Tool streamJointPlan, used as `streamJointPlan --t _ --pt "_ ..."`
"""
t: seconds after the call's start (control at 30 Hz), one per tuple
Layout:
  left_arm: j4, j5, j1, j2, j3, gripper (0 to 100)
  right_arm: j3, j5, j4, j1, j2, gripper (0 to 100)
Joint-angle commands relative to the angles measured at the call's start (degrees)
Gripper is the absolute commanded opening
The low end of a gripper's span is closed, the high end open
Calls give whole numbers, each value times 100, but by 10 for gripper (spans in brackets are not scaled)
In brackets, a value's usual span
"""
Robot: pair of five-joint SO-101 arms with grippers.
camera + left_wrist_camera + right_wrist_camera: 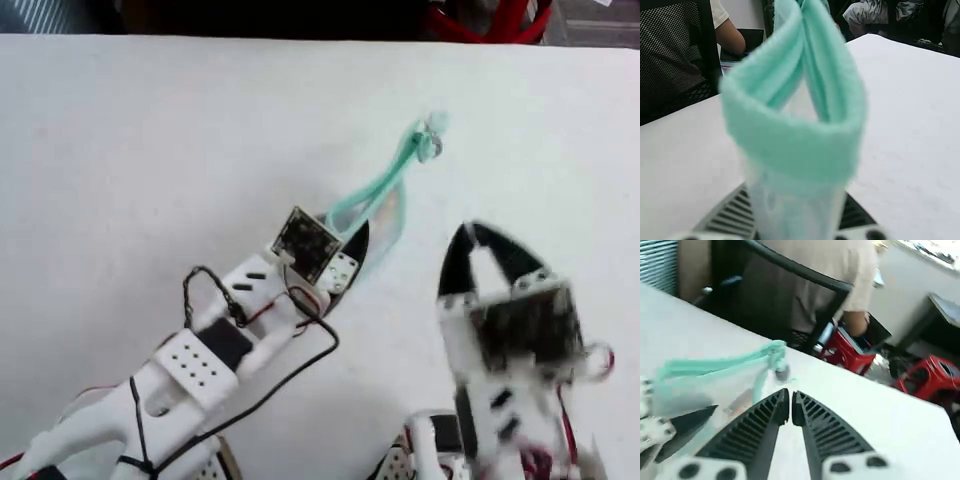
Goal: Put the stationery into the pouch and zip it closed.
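Grasping the translucent, mint-rimmed pouch (795, 150), agape with something tan (742, 401) inside, the left tool (356, 252) neighbours the empty, clenched right tool (790, 401).

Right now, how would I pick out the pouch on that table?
On the white table, follow the left arm to its claw. The pouch is pinched there: clear plastic with a mint-green zip edge gaping open, the only soft thing among hard arms.

Bright, diffuse overhead light. White worktop (150, 150) near washed out in high view; shadows faint, soft-edged, close beside pouch (372, 195). Translucent pouch wall lets light through. Wrist views: dim room behind, one glare patch.
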Motion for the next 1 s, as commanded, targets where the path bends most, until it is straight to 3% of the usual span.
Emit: streamJointPlan --t 0.0,0.23,0.33,0.7,0.83,0.97 --pt "-97 -62 -4 -84 -193 24 457 -431 -664 400 435 76" --pt "-97 -62 145 -101 -176 24 466 -1020 -1297 338 699 116" --pt "-26 -141 338 -84 -176 24 35 -1037 -1367 -127 1209 116" --pt "141 -422 541 -84 -176 24 -4466 -2725 1622 -374 4919 173" --pt "141 -422 541 -84 -176 24 -5486 -2875 2097 -92 5745 173" --pt "141 -422 541 -84 -176 24 -5538 -2831 2141 136 6149 173"
